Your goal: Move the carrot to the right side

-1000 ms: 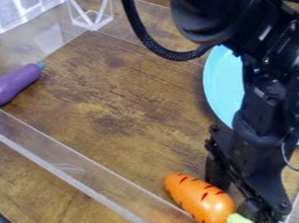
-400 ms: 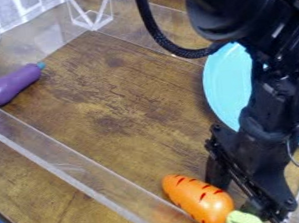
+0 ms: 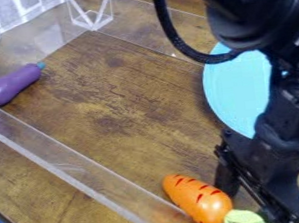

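The carrot [image 3: 201, 201], glossy orange with short dark stripes and a pale green top, lies on the wooden table near the bottom right, by the clear front rail. My black gripper [image 3: 262, 200] hangs just right of it, fingers pointing down beside the carrot's leafy end. The fingertips are partly cut off by the frame edge, so I cannot tell how the jaws stand. The arm [image 3: 244, 23] fills the upper right.
A purple eggplant toy [image 3: 14, 82] lies at the far left. A light blue plate [image 3: 237, 84] sits at the right, partly behind the arm. A clear plastic rail [image 3: 63, 158] runs along the front, clear walls at the back.
The arm has shifted right and slightly down, away from the carrot. The carrot has stayed where it was, and more of the blue plate shows.
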Robot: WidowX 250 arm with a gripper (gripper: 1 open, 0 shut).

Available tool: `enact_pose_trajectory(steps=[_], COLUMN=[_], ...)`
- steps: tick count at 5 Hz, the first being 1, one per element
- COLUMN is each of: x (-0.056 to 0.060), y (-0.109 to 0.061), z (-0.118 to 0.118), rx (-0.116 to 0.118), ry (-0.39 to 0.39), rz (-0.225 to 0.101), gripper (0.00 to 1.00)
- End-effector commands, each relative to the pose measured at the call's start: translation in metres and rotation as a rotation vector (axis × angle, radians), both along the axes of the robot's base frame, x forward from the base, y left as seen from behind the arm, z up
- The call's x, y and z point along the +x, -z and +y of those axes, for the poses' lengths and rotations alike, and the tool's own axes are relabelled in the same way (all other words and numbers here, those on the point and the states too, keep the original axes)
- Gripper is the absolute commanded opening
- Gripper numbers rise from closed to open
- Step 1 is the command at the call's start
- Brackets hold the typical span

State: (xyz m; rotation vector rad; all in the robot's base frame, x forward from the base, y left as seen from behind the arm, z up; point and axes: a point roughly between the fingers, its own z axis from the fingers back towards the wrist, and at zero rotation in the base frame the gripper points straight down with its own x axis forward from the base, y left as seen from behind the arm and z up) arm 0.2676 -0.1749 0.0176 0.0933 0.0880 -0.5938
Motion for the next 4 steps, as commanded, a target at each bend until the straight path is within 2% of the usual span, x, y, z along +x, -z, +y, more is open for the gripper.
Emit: enact_pose_trajectory(steps=[1, 3, 4], x=[0.015, 0.027, 0.025], y=[-0.006, -0.007, -0.007], z=[-0.012, -0.006, -0.003], rx=[-0.018, -0.003, 0.005], ry=[0.065, 0.111, 0.071], rz=[-0.025, -0.023, -0.018], gripper=[1.0, 1.0, 1.0])
